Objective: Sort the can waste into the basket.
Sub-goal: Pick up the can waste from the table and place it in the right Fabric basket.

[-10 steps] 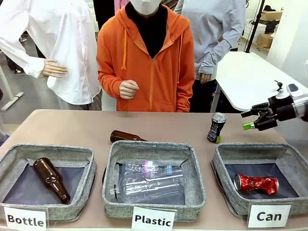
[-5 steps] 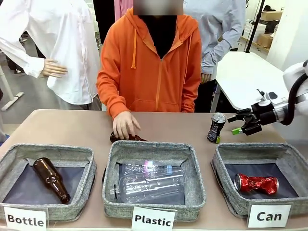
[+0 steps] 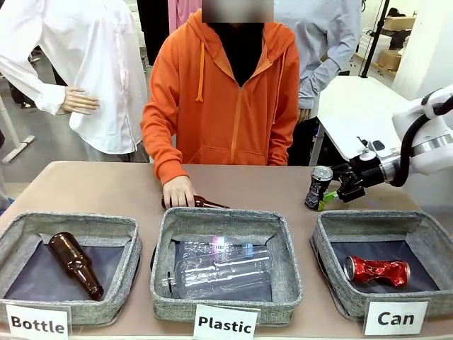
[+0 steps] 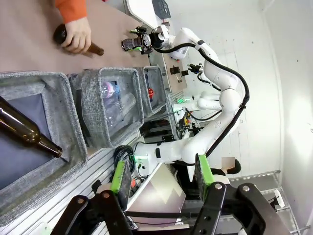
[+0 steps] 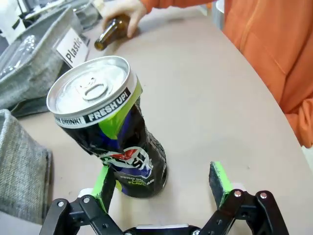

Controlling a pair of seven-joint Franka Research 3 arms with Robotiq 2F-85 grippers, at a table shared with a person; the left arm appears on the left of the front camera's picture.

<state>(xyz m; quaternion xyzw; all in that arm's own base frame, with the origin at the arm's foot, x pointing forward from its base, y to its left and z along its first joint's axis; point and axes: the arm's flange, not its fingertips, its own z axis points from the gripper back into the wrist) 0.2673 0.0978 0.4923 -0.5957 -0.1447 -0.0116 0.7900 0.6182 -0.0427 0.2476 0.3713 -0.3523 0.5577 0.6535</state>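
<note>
A slim black can point(image 3: 318, 187) with a silver top stands dented on the table behind the grey "Can" basket point(image 3: 326, 244). A crushed red can point(image 3: 377, 270) lies inside that basket. My right gripper point(image 3: 337, 193) is open at the black can's right side, low over the table. In the right wrist view the black can point(image 5: 111, 128) leans beside the left fingertip point(image 5: 104, 179), partly between the spread fingers of my right gripper point(image 5: 162, 180). My left gripper point(image 4: 163, 172) hangs open off the table's near side, holding nothing.
A person in an orange hoodie rests a hand point(image 3: 178, 191) on a brown bottle point(image 3: 208, 203) behind the "Plastic" basket point(image 3: 225, 225), which holds clear bottles. The "Bottle" basket point(image 3: 68, 227) holds a brown bottle point(image 3: 74, 264). A white table point(image 3: 361, 117) stands behind my right arm.
My right gripper has swung left and down until it sits beside the black can. The person's hand has come down onto the brown bottle on the table.
</note>
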